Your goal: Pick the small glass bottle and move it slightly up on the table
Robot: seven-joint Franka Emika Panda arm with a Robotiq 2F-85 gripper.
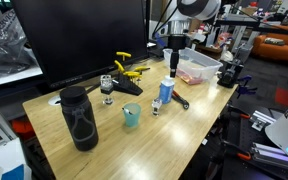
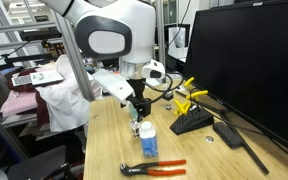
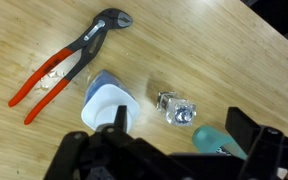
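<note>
Gripper (image 3: 169, 165) hangs near the table's (image 1: 184, 125) long edge, jaws spread wide, holding nothing. Small glass bottle (image 3: 176, 112) looks upright, lined up with the gap, just beside blue bottle (image 3: 109, 105).

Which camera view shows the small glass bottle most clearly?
The wrist view: the glass bottle shows large and unobstructed beside the blue bottle. In an exterior view it is small but plainly visible. In an exterior view showing the blue bottle, I can make it out.
</note>
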